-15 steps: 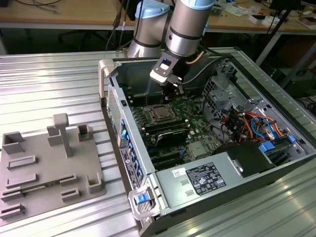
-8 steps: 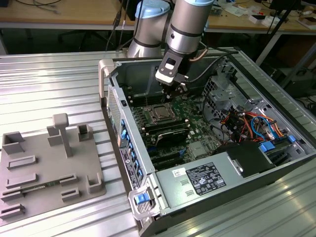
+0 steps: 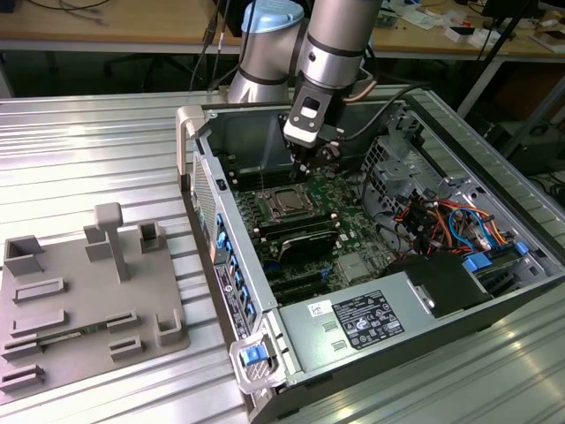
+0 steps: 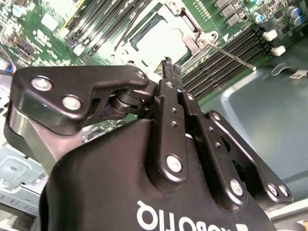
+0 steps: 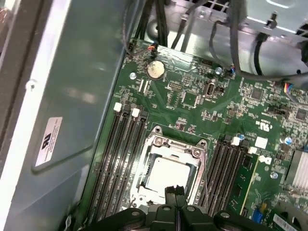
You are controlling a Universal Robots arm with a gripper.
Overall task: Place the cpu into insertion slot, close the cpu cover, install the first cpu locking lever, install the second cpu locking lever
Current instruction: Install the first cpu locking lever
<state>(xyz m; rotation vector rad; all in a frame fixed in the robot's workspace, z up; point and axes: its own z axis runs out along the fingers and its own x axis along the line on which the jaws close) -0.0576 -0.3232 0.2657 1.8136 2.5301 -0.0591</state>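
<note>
The cpu [image 5: 166, 174] lies in the socket on the green motherboard with its dull silver top up. The cpu cover [image 5: 161, 143], a silvery frame, lies down flat around it. A thin locking lever [image 4: 232, 56] sticks out from one corner of the socket as a bare metal rod; in the first wrist view this lever [image 5: 206, 168] runs along the socket's side. My gripper [image 5: 176, 193] is shut with nothing between its fingers, its tips hovering over the socket's edge. The exterior view shows the gripper [image 3: 305, 164] just above the socket [image 3: 284, 202] inside the open computer case.
Black memory slots [image 5: 118, 159] flank the socket on both sides. The case's grey wall [image 5: 62, 96] rises close by. Cable bundles and drive bays [image 3: 441, 221] fill the case toward the exterior view's right. A grey fixture plate [image 3: 79, 291] lies on the table to the exterior view's left.
</note>
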